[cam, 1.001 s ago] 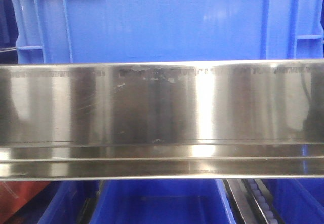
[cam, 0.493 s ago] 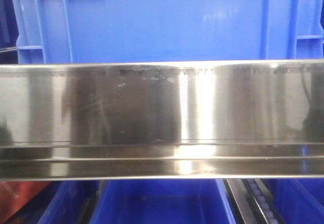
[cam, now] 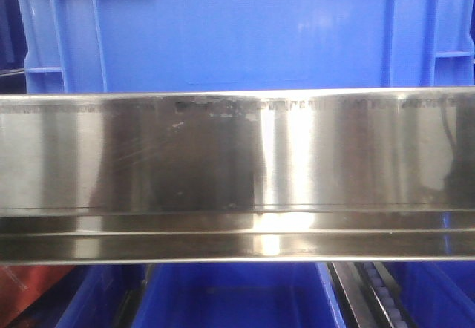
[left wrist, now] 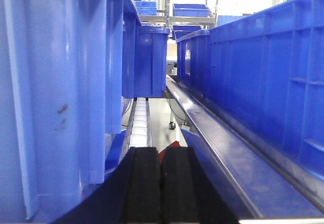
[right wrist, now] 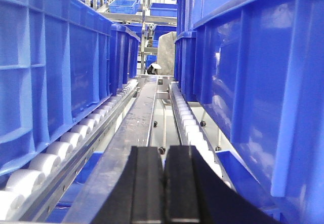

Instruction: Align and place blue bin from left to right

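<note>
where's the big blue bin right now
In the front view, the blue bin fills the top, directly behind the shiny steel rail and spanning almost the full width.

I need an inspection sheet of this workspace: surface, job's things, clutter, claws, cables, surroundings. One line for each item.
Surface: a shiny steel rail crosses the front view; white roller tracks run between the bins.
Job's things: the blue bin sits behind the rail, spanning nearly the whole view.
Clutter: nothing seen.
Claws: the left claw is shut and empty, low between two bin walls; the right claw is shut and empty, above a metal rail.
Cables: one dark cable hangs below the rack.
Surroundings: rows of darker blue bins on both sides, more bins on racks at the back.
</note>
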